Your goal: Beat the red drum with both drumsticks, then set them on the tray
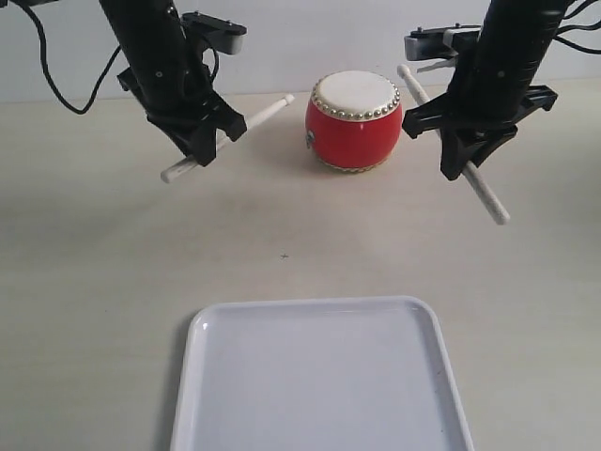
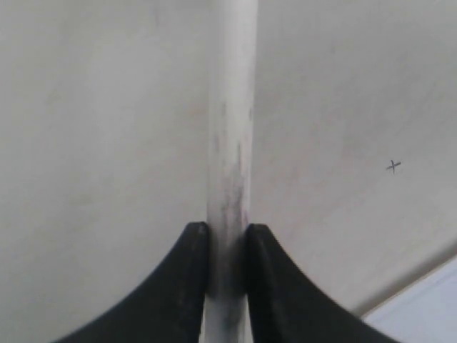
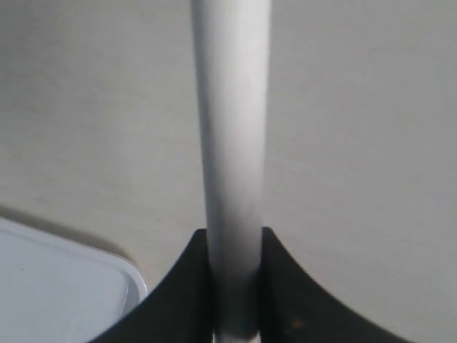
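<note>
Nr 1 drum (image 1: 353,122): 2 sticks (image 1: 263,115), 1 tray (image 1: 319,385)

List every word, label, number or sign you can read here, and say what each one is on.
"x": a small dark cross mark on the bare table, between the red drum and the tray, touching neither.
No words, brands or numbers show anywhere else.
</note>
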`<state>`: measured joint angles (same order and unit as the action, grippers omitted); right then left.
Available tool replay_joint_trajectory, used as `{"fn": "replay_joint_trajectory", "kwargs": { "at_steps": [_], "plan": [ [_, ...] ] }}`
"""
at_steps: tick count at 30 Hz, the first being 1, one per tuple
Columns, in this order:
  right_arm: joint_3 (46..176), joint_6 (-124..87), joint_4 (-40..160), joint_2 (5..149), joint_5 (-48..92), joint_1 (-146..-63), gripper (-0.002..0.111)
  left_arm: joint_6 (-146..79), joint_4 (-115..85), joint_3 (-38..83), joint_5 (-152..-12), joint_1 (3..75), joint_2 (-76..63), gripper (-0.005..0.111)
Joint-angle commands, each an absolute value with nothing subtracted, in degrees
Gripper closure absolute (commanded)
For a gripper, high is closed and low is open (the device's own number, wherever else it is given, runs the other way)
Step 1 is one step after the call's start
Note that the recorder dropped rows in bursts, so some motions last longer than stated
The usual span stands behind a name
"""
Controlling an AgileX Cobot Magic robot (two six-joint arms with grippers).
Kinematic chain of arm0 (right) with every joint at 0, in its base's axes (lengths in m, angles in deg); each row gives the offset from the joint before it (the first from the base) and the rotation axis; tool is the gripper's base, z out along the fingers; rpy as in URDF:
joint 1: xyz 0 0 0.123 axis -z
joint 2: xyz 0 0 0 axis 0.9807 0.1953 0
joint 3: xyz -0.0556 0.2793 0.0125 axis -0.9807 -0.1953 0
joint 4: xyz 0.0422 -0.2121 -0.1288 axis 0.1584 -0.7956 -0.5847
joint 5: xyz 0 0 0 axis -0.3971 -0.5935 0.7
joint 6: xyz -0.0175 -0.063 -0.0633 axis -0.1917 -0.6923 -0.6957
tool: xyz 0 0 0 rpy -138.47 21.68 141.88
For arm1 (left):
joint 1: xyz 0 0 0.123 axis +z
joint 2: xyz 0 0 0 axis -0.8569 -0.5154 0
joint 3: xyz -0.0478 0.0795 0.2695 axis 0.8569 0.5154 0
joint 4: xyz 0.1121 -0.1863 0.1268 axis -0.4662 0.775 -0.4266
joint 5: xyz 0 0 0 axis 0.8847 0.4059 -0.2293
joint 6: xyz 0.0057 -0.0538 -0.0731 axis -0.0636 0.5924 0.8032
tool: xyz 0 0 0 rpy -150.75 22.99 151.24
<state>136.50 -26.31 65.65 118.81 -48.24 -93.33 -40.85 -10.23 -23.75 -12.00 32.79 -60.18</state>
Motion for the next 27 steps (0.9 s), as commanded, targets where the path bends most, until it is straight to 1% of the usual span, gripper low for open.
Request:
{"fn": "replay_joint_trajectory", "kwargs": {
  "at_steps": [1,5,10,14,22,27],
  "plan": [
    [136.4,-26.9,65.9,118.3,-48.0,-93.4,0.108,-39.1,-9.6,-24.2,-11.6,32.7,-58.4,0.107],
    [136.4,-26.9,65.9,118.3,-48.0,-93.4,0.108,-39.9,-5.9,-24.2,-12.0,32.7,-56.3,0.107],
    [136.4,-26.9,66.6,118.3,-48.0,-93.4,0.108,-40.9,-1.9,-24.2,-19.5,32.7,-53.5,0.107],
    [136.4,-26.9,67.2,118.3,-48.0,-93.4,0.108,-45.7,4.5,-24.2,-21.9,32.5,-54.0,0.107],
    [138.9,-26.9,67.2,118.7,-48.0,-93.4,0.108,-45.3,2.1,-24.2,-19.1,32.4,-58.9,0.107],
    [139.1,-27.3,68.0,121.3,-48.0,-93.4,0.108,-45.3,2.3,-24.0,-18.8,32.4,-60.3,0.107]
  ]
}}
